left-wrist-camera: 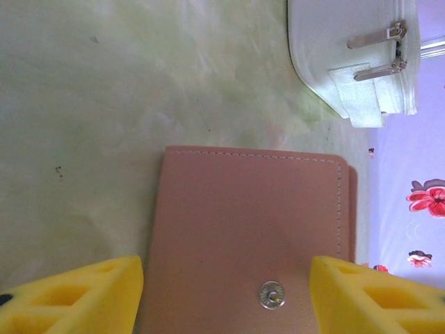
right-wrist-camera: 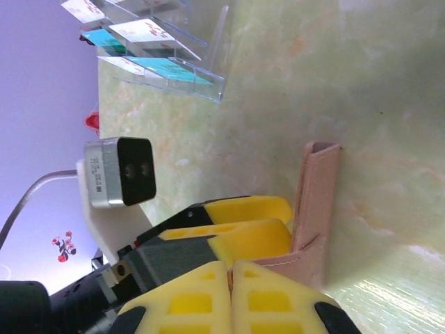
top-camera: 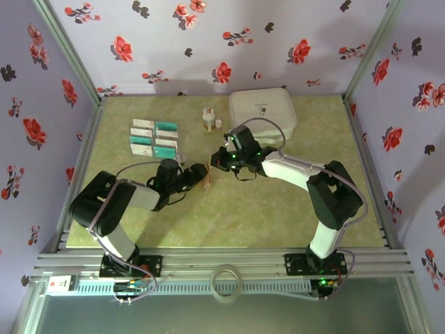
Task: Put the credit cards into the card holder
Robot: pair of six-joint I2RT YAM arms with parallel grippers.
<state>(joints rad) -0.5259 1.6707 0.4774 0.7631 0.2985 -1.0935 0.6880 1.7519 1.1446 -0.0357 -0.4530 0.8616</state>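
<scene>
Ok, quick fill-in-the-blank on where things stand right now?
1. The right gripper is ___.
2. The bottle stands between the cards and the white zip ___.
3. The left gripper has the holder in front of its ___-coloured fingers.

Missing words: shut; case; yellow.

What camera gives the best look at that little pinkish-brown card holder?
The left wrist view: the card holder fills it face-on, metal snap included. The right wrist view catches it edge-on, standing upright; the top view gives a tiny sliver.
</scene>
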